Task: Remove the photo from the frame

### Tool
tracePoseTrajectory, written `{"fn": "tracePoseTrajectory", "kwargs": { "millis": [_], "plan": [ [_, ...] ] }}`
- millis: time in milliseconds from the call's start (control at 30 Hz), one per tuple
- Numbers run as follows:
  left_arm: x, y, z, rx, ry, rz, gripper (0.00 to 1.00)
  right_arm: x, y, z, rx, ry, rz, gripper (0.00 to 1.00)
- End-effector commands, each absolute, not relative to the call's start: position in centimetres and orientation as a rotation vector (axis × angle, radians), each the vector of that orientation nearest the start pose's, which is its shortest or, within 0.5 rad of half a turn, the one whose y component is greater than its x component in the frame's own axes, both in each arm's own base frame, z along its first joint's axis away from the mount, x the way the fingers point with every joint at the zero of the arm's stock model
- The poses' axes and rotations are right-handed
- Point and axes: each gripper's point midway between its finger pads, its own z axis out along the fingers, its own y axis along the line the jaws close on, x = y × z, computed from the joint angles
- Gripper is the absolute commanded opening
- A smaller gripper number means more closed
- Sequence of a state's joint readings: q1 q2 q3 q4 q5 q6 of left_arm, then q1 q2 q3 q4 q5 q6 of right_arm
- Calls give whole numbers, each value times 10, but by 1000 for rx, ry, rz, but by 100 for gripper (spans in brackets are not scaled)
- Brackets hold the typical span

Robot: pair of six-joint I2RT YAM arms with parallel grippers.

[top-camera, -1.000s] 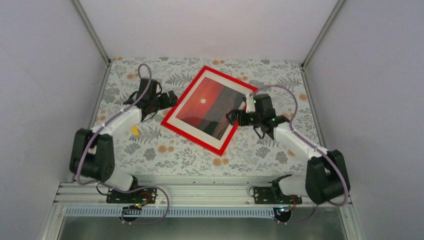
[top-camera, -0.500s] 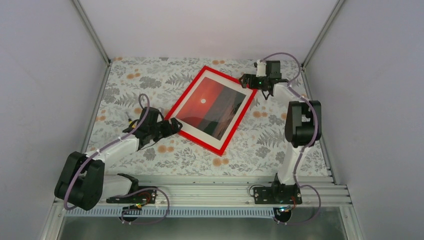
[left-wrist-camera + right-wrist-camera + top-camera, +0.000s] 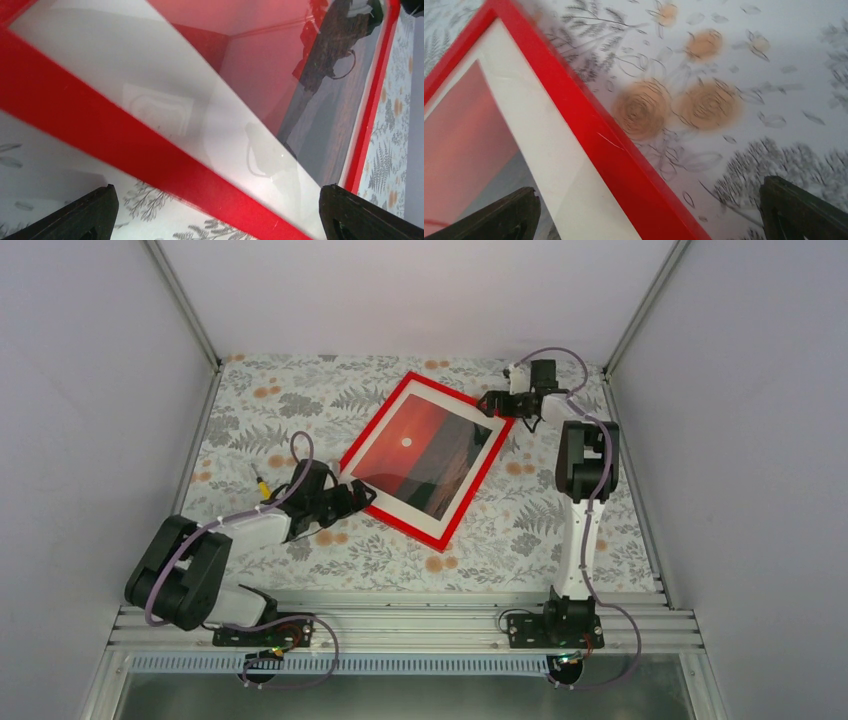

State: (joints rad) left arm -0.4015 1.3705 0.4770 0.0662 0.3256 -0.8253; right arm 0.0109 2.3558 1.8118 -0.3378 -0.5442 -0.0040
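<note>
We found the frame (image 3: 478, 483) lying flat and face up on the table (image 3: 500, 530), turned so that one corner pointed at the arm bases. The photo (image 3: 425, 455) sat inside it, ringed by a white mat (image 3: 437, 527).

The left gripper (image 3: 362, 498) was at the frame's near-left edge, close to its left corner. The right gripper (image 3: 492, 405) was at the opposite, far-right corner. So the frame lay between the two hands along its diagonal, and neither hand was clearly the nearer. Both hands stood wide open and held nothing. In each wrist view the red rail ran across the gap between the two fingers.

We judged that the next move turned on this two-ended hold, since the photo could only be reached from the frame's back.

That back was wholly hidden. We could not tell whether any finger touched the rail or only hovered over it. Reflections in the left wrist view suggested a glazed front. The right wrist view was blurred. Even with the frame skewed, we could tell that one pair of its sides was the longer.
</note>
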Motion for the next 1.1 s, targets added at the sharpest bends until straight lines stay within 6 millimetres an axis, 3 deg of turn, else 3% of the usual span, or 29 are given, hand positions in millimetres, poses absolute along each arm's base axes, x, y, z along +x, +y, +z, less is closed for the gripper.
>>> {"fn": "tracePoseTrajectory", "kwargs": {
  "millis": [0, 133, 467, 700, 867, 1067],
  "plan": [
    [288, -186, 42, -366, 2536, -945, 100, 570, 105, 40, -319, 2421, 764, 100],
    [295, -186, 38, -356, 2542, -907, 100, 550, 105, 29, -318, 2460, 782, 100],
    [329, -187, 26, -288, 2591, -786, 100, 497, 99, 39, -233, 2469, 780, 100],
    [379, -180, 33, -231, 2579, -665, 100, 455, 93, 42, -143, 2492, 750, 100],
    [421, -187, 34, -141, 2591, -608, 100, 420, 94, 38, -70, 2505, 778, 99],
    [447, -191, 26, -124, 2614, -584, 100, 392, 89, 40, 10, 2508, 763, 100]
  ]
}}
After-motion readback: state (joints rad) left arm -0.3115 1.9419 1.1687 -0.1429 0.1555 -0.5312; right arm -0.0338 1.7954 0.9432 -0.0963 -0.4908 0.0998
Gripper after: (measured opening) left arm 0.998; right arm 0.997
